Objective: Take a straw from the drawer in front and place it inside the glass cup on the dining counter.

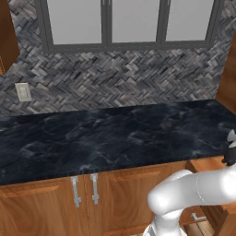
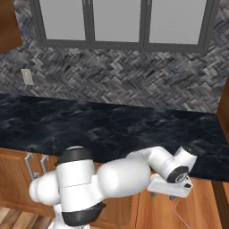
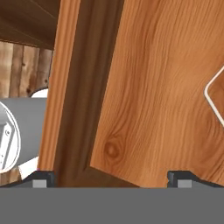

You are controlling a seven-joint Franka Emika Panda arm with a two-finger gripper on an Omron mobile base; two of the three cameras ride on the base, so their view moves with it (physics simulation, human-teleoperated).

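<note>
A black marble-look worktop (image 1: 115,133) runs below grey herringbone tiles (image 1: 120,78), with wooden cabinet doors (image 1: 46,207) and silver bar handles (image 1: 94,188) beneath. The gripper (image 3: 112,177) hangs low with jaws spread wide, empty, close to an orange-brown wooden panel (image 3: 166,87), the bottom of the open drawer, bearing a thin bent straw (image 3: 214,98).

The black marble-look worktop (image 1: 106,133) runs along the grey herringbone tile wall (image 1: 124,78), above and beyond the hand. It rests on orange-brown wooden cabinets (image 1: 46,207) with vertical silver bar handles (image 1: 94,188), which lie to the hand's left. A wood-plank floor (image 2: 13,219) lies below the cabinets.
</note>
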